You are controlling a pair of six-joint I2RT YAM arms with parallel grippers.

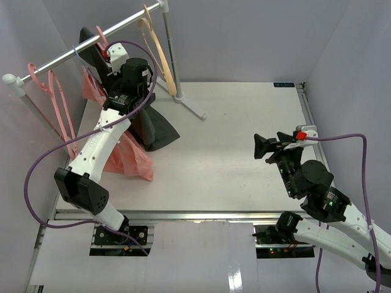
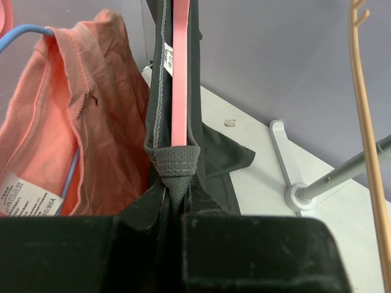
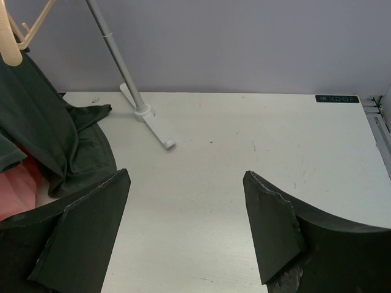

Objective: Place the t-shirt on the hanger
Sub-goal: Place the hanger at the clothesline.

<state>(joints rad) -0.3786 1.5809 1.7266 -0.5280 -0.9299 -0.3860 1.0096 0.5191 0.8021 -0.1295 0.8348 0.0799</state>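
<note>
- The t-shirt [image 1: 157, 131] hangs from the rail [image 1: 61, 57] over the far left corner of the desk [image 1: 244, 122]. Its lower part is slumped in folds on the desk surface, near the rack's foot [image 1: 192, 110].
- In the left wrist view the pink hanger [image 2: 179, 91] runs up inside the dark cloth. One of its arms is sheathed by fabric, with a stitched hem bunched round the end.
- The left gripper [image 2: 180, 210] is clenched on that bunch of hem, right below the hanger's arm.
- The right gripper [image 1: 273, 141] is released, its jaws wide apart. It hovers over the right side of the desk, well apart from the shirt.
- The shirt looks light and thoroughly limp. I'd expect it to sag, fold and drag rather than keep any shape.
- The best holds, I'd say, are the stitched edges: hem, sleeve cuff and collar. Doubled cloth gives the jaws something thick to bite, while a pinch in mid-panel would only stretch it.
- The hanger looks stiff and smooth, so cloth should slide along its arm when pulled in line with it. Pulled across, the hanger would likely swing on the rail.
- A pink garment [image 2: 91, 122] hangs just beside the shirt, and a tan hanger [image 1: 156, 49] hangs further along the rail. Either could snag.
</note>
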